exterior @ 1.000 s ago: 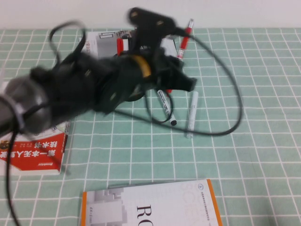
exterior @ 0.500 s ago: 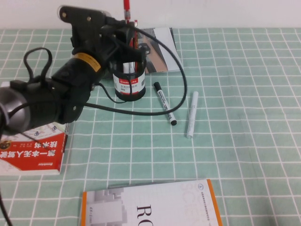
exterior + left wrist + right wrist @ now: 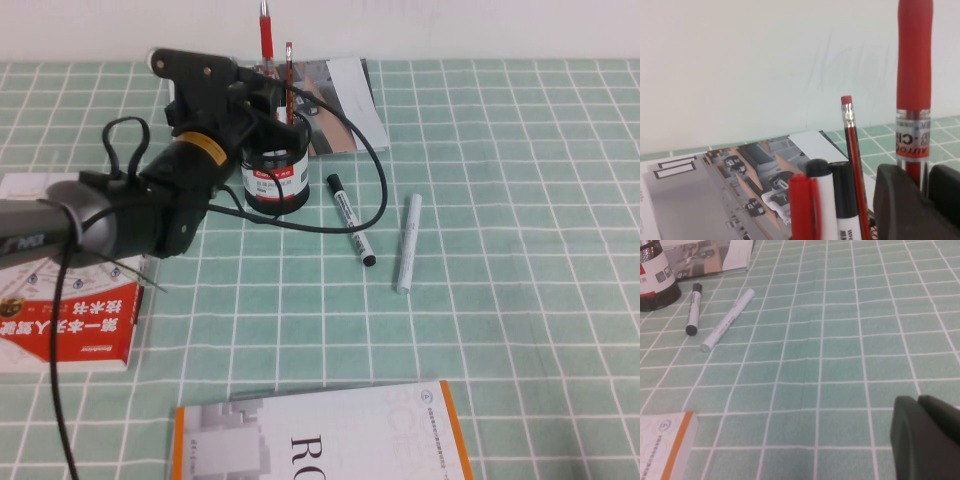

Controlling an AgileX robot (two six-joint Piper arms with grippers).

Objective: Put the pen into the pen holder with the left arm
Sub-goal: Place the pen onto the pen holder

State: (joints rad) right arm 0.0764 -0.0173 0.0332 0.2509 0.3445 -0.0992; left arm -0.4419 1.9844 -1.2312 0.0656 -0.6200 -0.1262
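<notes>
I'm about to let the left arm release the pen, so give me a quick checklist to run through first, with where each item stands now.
1. Left claw at the pen holder: ok.
2. Pen upright between the claw's fingers: ok.
3. Pen tip inside the holder: cannot tell, hidden by the claw.
4. Pencil and other pens in the holder stand beside the pen: ok.
5. Black-capped marker and white marker lie away from the holder: ok.
6. Right claw parked low over the tablecloth, away from the holder: ok.

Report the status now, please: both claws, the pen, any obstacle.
Left claw shut on pen, upright over pen holder. Right claw parked low over the table, away from pens. Holder already holds a pencil.
</notes>
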